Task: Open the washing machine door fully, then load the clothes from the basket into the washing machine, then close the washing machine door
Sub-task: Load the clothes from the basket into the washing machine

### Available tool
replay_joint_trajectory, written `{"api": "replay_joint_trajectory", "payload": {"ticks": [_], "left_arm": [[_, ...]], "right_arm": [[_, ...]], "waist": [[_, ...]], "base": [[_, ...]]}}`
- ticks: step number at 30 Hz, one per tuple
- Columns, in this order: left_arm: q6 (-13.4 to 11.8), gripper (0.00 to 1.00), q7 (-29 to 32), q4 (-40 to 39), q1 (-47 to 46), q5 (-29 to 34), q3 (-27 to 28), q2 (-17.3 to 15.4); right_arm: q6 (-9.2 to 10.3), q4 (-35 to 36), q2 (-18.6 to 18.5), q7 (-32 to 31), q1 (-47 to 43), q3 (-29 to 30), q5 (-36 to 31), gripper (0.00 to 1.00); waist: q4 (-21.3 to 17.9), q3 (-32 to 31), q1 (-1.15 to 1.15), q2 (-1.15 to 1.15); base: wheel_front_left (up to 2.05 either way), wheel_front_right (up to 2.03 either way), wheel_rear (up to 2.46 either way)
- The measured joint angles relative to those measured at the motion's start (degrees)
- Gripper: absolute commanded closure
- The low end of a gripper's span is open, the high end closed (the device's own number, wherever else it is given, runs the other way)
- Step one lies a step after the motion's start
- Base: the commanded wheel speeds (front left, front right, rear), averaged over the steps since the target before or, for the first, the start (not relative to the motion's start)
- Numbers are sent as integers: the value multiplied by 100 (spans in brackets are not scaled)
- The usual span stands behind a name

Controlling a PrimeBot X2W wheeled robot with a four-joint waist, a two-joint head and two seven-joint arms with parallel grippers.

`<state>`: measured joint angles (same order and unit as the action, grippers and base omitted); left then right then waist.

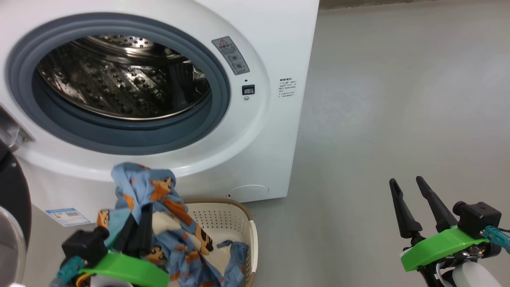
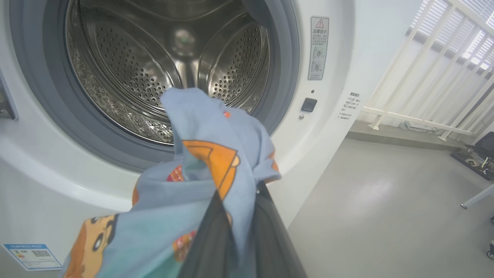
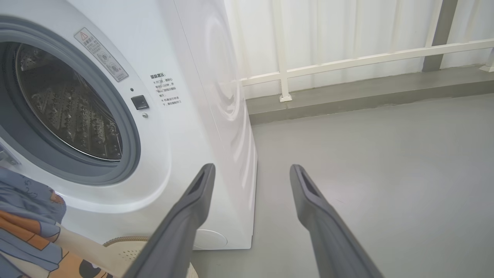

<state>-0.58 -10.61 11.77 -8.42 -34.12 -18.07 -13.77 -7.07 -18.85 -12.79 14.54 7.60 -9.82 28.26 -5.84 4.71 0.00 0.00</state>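
The washing machine [image 1: 263,131] stands open, its steel drum [image 1: 119,79] bare inside the grey rubber ring. At the far left edge, the washing machine door [image 1: 14,191] is swung out, showing only its black rim. My left gripper [image 1: 139,219] is shut on the clothes [image 1: 151,191], a light blue bundle with orange figures lifted above the basket [image 1: 223,215]; part of it still trails into the basket. In the left wrist view the clothes [image 2: 208,154] hang just in front of the drum [image 2: 173,65]. My right gripper [image 1: 405,181] stands open and holds nothing, to the right over the floor.
Grey floor [image 1: 398,99] stretches to the right of the machine. A white railing [image 3: 347,60] and a raised kerb [image 3: 366,92] run behind it. In the left wrist view, some equipment [image 2: 476,156] sits at the far right.
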Motion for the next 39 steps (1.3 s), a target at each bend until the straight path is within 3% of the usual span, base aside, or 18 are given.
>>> {"api": "replay_joint_trajectory", "payload": {"ticks": [11, 27, 39], "left_arm": [[5, 100, 156, 225, -1322, 57, 51, -59], [476, 100, 16, 2665, -3674, 24, 309, -250], [711, 100, -200, 3852, -5400, 58, 311, -514]], "right_arm": [[0, 69, 11, -1, 77, -87, -8, 0], [0, 369, 375, 0, 794, -118, -263, 0], [0, 598, 597, 0, 1019, -80, -415, 0]], "waist": [[-94, 287, 0, 0], [-515, 1316, 1, 0], [-833, 2315, 1, 0]], "base": [[0, 0, 0], [0, 0, 0], [0, 0, 0]]}}
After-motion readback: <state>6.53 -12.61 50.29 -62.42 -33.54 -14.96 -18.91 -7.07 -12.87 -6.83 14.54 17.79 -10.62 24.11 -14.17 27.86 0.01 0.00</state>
